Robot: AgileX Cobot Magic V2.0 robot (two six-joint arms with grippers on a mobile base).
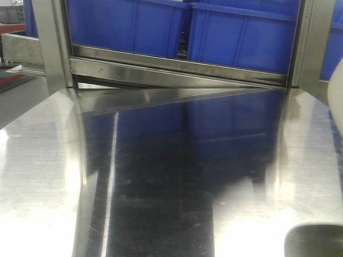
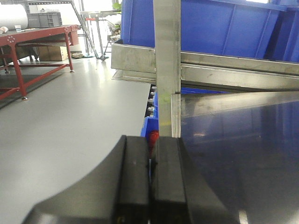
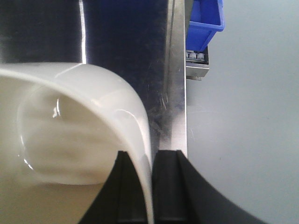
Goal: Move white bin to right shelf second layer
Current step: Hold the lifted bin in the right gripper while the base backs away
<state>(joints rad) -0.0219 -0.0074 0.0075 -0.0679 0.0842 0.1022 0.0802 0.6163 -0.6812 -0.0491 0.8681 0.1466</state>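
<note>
The white bin (image 3: 60, 126) fills the left of the right wrist view, glossy and cream-white, with its rounded mouth toward the camera. My right gripper (image 3: 149, 155) is shut on the bin's wall, one finger inside and one outside, above the steel tabletop's (image 3: 176, 93) right edge. In the front view only a blurred sliver of the white bin (image 1: 336, 91) shows at the right border. My left gripper (image 2: 152, 140) is shut with nothing between its fingers, near the tabletop's left edge. Small white rollers (image 3: 194, 55) show under a blue crate; I cannot tell whether this is the right shelf second layer.
Blue crates (image 1: 161, 27) stand behind a steel crossbar (image 1: 177, 67) at the far end of the mirror-like tabletop (image 1: 171, 176). A steel upright (image 2: 167, 70) rises ahead of the left gripper. A red workbench (image 2: 32, 42) stands across the grey floor. A dark blurred shape (image 1: 316, 242) sits at the lower right.
</note>
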